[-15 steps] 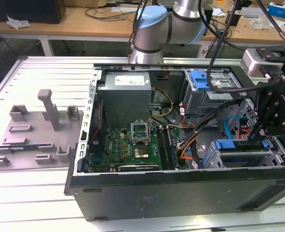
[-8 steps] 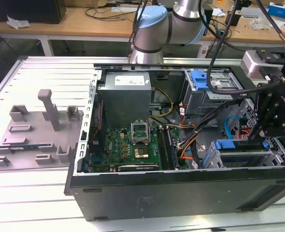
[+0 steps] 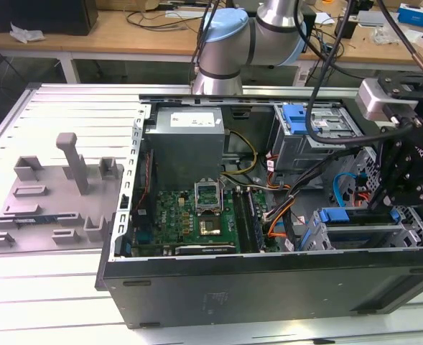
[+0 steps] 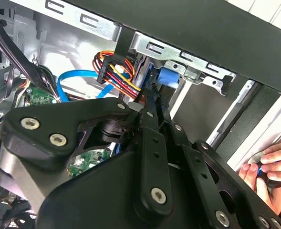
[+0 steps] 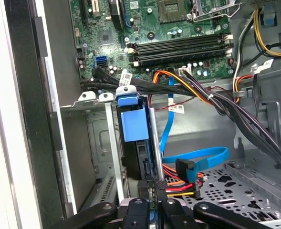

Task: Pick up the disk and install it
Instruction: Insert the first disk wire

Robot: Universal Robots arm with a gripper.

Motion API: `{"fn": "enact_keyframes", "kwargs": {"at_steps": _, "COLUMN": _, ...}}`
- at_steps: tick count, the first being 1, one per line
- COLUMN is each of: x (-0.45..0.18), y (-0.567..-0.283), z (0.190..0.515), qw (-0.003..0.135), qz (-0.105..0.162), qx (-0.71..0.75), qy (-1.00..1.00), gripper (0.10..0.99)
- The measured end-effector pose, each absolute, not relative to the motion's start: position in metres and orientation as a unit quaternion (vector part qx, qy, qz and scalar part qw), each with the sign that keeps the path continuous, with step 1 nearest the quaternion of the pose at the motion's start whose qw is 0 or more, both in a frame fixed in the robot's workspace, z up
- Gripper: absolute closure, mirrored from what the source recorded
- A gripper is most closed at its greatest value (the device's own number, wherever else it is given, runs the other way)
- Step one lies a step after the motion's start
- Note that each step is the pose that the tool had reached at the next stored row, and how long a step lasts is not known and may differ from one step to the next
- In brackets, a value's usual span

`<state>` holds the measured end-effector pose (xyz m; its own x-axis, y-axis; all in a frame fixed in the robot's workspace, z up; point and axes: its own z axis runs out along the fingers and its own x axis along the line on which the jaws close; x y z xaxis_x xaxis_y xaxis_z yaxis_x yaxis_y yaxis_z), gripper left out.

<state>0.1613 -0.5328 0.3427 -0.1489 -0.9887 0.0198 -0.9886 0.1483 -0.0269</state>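
The disk (image 5: pixel 133 125) stands edge-on in the metal drive bay (image 5: pixel 95 143) at the corner of the open computer case, its blue plastic frame toward the motherboard. In the exterior view the disk (image 3: pixel 347 215) lies in the bay at the view's lower right, with my gripper (image 3: pixel 385 205) just beside it. In the first wrist view my gripper (image 5: pixel 153 185) has its two black fingers drawn together at the disk's near edge, with a gap far narrower than the disk. The second wrist view shows the fingers (image 4: pixel 152 119) running side by side toward the disk's blue frame (image 4: pixel 168 76).
Orange, black and blue cables (image 5: pixel 197 162) crowd the bay's side. The motherboard (image 3: pixel 197 215) and the grey power supply (image 3: pixel 186 140) fill the case's left half in the exterior view. A second blue-fronted cage (image 3: pixel 297 118) sits farther back. A person's hands hold a dark object beyond the case.
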Motion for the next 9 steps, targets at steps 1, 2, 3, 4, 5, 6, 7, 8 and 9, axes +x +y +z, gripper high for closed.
{"fn": "enact_keyframes", "kwargs": {"at_steps": 1, "x": 0.1613, "y": -0.5328, "z": 0.3418, "qw": 0.001, "qz": -0.017, "qx": -0.652, "qy": 0.758, "gripper": 0.922}}
{"fn": "enact_keyframes", "kwargs": {"at_steps": 2, "x": 0.1613, "y": -0.5328, "z": 0.3413, "qw": 0.001, "qz": -0.017, "qx": -0.652, "qy": 0.758, "gripper": 0.922}}
{"fn": "enact_keyframes", "kwargs": {"at_steps": 3, "x": 0.1613, "y": -0.5328, "z": 0.3411, "qw": 0.001, "qz": -0.017, "qx": -0.652, "qy": 0.758, "gripper": 0.922}}
{"fn": "enact_keyframes", "kwargs": {"at_steps": 4, "x": 0.1613, "y": -0.5328, "z": 0.3411, "qw": 0.001, "qz": -0.017, "qx": -0.652, "qy": 0.758, "gripper": 0.922}}
{"fn": "enact_keyframes", "kwargs": {"at_steps": 5, "x": 0.1613, "y": -0.5328, "z": 0.3411, "qw": 0.001, "qz": -0.017, "qx": -0.652, "qy": 0.758, "gripper": 0.922}}
{"fn": "enact_keyframes", "kwargs": {"at_steps": 6, "x": 0.1613, "y": -0.5328, "z": 0.3411, "qw": 0.001, "qz": -0.017, "qx": -0.652, "qy": 0.758, "gripper": 0.922}}
{"fn": "enact_keyframes", "kwargs": {"at_steps": 7, "x": 0.1613, "y": -0.5328, "z": 0.341, "qw": 0.001, "qz": -0.017, "qx": -0.652, "qy": 0.758, "gripper": 0.922}}
{"fn": "enact_keyframes", "kwargs": {"at_steps": 8, "x": 0.1613, "y": -0.5328, "z": 0.341, "qw": 0.001, "qz": -0.017, "qx": -0.652, "qy": 0.758, "gripper": 0.922}}
{"fn": "enact_keyframes", "kwargs": {"at_steps": 9, "x": 0.1613, "y": -0.5328, "z": 0.341, "qw": 0.001, "qz": -0.017, "qx": -0.652, "qy": 0.758, "gripper": 0.922}}
